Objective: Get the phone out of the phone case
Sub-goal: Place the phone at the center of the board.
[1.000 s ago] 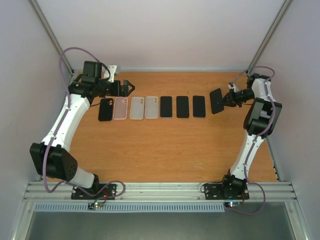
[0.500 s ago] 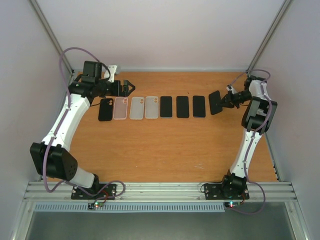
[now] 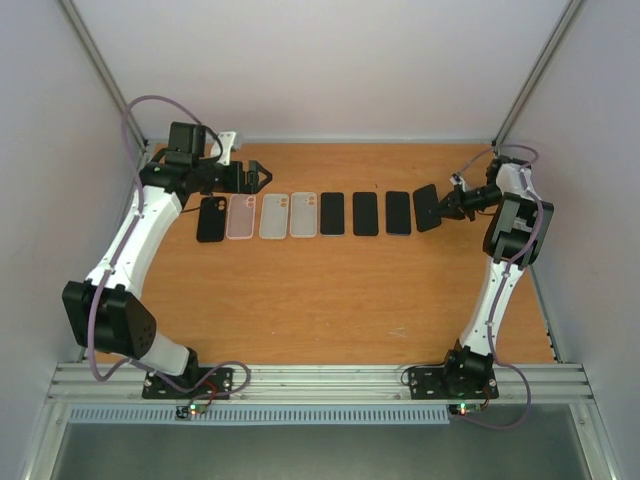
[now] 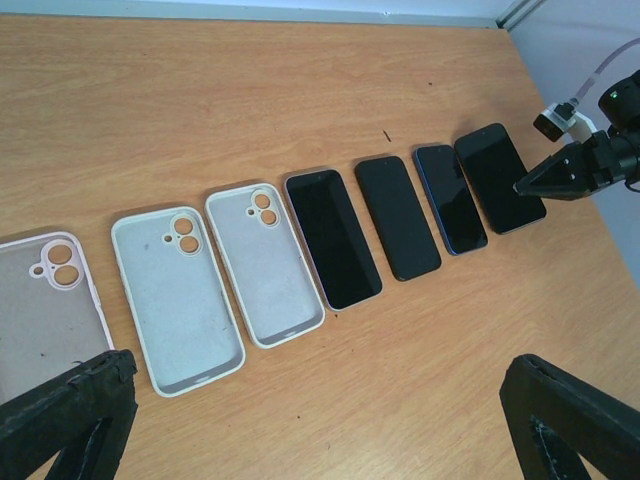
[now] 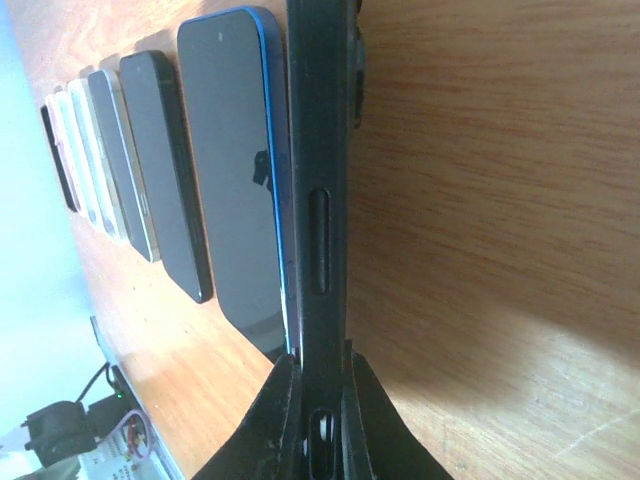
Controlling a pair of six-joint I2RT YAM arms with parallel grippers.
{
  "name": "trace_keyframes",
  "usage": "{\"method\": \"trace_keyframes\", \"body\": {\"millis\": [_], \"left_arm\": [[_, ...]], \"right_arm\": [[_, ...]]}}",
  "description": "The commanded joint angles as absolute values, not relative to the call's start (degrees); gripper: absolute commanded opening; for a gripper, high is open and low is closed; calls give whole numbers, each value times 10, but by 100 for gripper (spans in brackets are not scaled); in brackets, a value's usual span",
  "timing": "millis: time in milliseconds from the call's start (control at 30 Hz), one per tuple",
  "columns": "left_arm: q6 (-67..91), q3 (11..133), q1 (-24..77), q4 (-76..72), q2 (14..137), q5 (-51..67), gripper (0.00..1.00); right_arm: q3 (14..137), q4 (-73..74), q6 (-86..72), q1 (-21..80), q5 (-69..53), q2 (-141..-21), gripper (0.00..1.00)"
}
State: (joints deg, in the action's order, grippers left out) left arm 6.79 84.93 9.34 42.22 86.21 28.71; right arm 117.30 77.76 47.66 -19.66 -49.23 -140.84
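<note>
The work lies in one row across the far half of the table (image 3: 320,300).

From the left arm's side the row starts with four cases: a black case (image 3: 210,219), a pink case (image 3: 241,216), a white case (image 3: 273,215) and a second white case (image 3: 303,214). The pink and both white ones show bare insides, so they are empty. The black one is too dark to be sure of from above.

Next come three phones lying flat, screens up: a first phone (image 3: 332,213), a second phone (image 3: 365,213) and a blue phone (image 3: 398,212).

At the right end, the right gripper (image 5: 318,372) is clamped on the long side of a fourth phone (image 3: 427,208). It holds this one tilted on its long edge, just beside the blue phone. Its side buttons show bare, so it looks to be out of any case. I cannot tell whether it touches the wood.

Farther back, behind the cases, the left gripper (image 3: 260,179) hovers with its jaws wide and nothing in them.

My judgement is that the task is nearly done. Four phones match four cases, and what is left is to lay the fourth phone flat at the end of the row and let go.
</note>
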Motion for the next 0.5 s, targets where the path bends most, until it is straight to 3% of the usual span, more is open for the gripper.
{"method": "trace_keyframes", "body": {"millis": [0,467], "left_arm": [[62,853,92,403,869,298,99],[61,851,92,403,865,290,99]], "right_arm": [[1148,776,479,-196,-488,-1383,5],[1136,756,473,-196,-442,-1375,21]]}}
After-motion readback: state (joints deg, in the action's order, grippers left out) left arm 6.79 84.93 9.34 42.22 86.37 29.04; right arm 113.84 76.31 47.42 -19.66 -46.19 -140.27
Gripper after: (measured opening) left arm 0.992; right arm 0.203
